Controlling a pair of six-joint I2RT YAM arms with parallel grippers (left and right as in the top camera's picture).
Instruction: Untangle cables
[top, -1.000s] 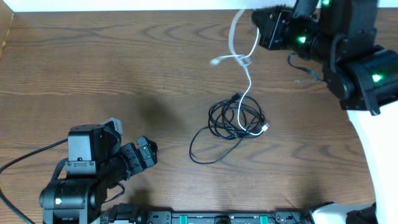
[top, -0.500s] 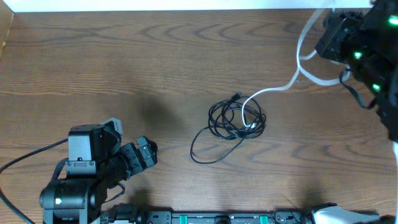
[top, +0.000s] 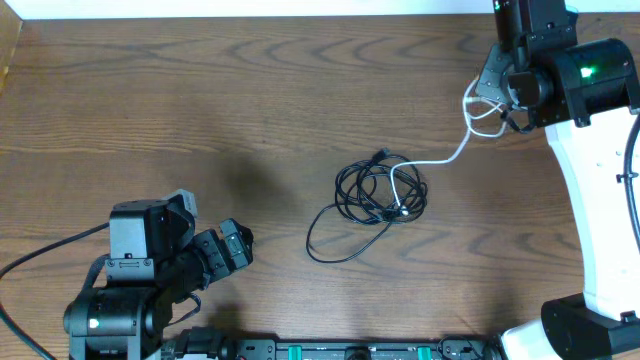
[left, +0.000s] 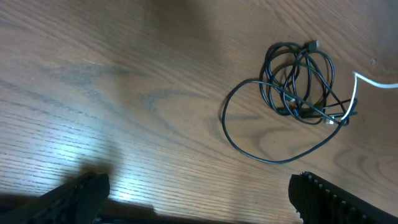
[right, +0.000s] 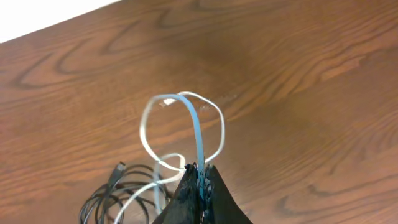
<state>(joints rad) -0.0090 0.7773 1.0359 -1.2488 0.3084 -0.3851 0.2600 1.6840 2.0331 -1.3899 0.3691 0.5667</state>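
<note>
The black cables lie in a tangled coil at mid table, with one loose loop trailing to the front left. The white cable runs out of that coil up to my right gripper, where it forms small loops. In the right wrist view the right gripper is shut on the white cable, and the black cables lie below at the left. My left gripper hangs open at the front left, well away from the coil. Its wrist view shows the left gripper holding nothing, the black cables farther off.
A thick black wire runs from the left arm base. The right arm's white body stands along the right edge. A white strip marks the table's far edge. A black rail lines the front edge.
My right gripper has swung right and then come back down-left, carrying the white cable. The white cable's free end has left the table and now loops at the gripper. The left arm has not moved.
</note>
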